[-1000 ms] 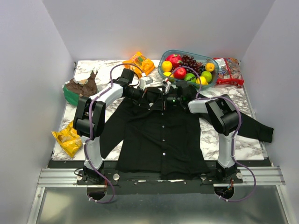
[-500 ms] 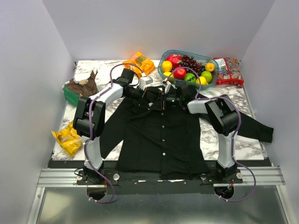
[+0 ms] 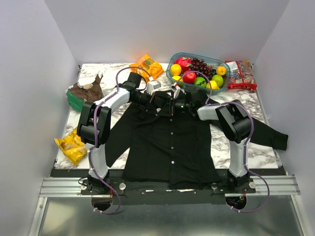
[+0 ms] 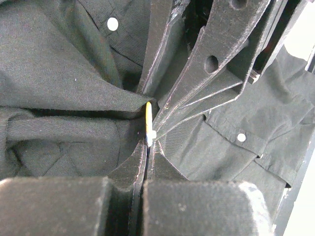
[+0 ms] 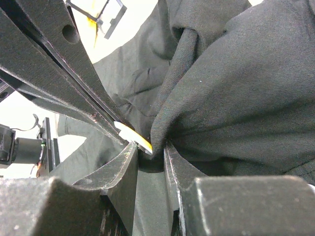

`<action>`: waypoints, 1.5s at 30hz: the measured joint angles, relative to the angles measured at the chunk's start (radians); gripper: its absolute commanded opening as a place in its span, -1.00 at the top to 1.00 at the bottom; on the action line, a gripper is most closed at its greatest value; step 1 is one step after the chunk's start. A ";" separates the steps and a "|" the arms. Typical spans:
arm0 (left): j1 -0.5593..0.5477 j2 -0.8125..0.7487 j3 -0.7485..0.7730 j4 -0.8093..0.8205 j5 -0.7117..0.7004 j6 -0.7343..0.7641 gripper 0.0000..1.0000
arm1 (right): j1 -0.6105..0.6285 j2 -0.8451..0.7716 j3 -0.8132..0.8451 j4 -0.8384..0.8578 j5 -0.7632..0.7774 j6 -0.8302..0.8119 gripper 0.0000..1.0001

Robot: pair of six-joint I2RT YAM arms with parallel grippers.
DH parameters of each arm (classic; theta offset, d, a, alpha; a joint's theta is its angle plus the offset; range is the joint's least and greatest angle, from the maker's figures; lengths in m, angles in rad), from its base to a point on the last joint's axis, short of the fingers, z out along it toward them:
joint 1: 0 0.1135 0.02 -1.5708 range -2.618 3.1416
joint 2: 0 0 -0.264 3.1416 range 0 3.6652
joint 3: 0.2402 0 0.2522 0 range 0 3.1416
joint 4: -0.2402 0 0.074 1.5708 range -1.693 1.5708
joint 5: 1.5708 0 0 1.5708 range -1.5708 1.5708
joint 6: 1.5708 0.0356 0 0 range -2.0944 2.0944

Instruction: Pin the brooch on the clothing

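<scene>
Brooch (image 4: 148, 118) pinched edge-on in left gripper (image 4: 149, 147); right gripper (image 5: 150, 151) seemingly clamps shirt (image 5: 236, 88) fold.

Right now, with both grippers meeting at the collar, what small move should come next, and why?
Probably the left gripper should press the brooch a little further into the fold of the shirt that the right gripper pinches. The brooch's edge sits at that fold, and both grips look firm.

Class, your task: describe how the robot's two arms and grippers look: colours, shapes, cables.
The left arm and right arm are white and black segments, each trailed by a looping purple cable. The left gripper and right gripper have matte black, tapering fingers pierced by round holes.
</scene>
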 measured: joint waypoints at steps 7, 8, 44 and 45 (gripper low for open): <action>0.001 0.000 0.000 0.000 -0.002 -0.004 1.00 | 0.000 0.000 -0.002 0.006 0.001 0.000 0.34; 0.001 0.000 0.000 0.000 -0.002 -0.005 1.00 | 0.000 0.000 -0.002 0.006 0.001 0.000 0.35; 0.064 0.002 0.053 -0.040 -0.106 -0.159 -0.96 | -0.014 -0.244 -0.111 -0.036 0.118 -0.013 -0.58; 0.072 -0.002 0.053 -0.041 -0.114 -0.164 -0.96 | -0.014 -0.286 -0.131 -0.039 0.126 -0.013 -0.58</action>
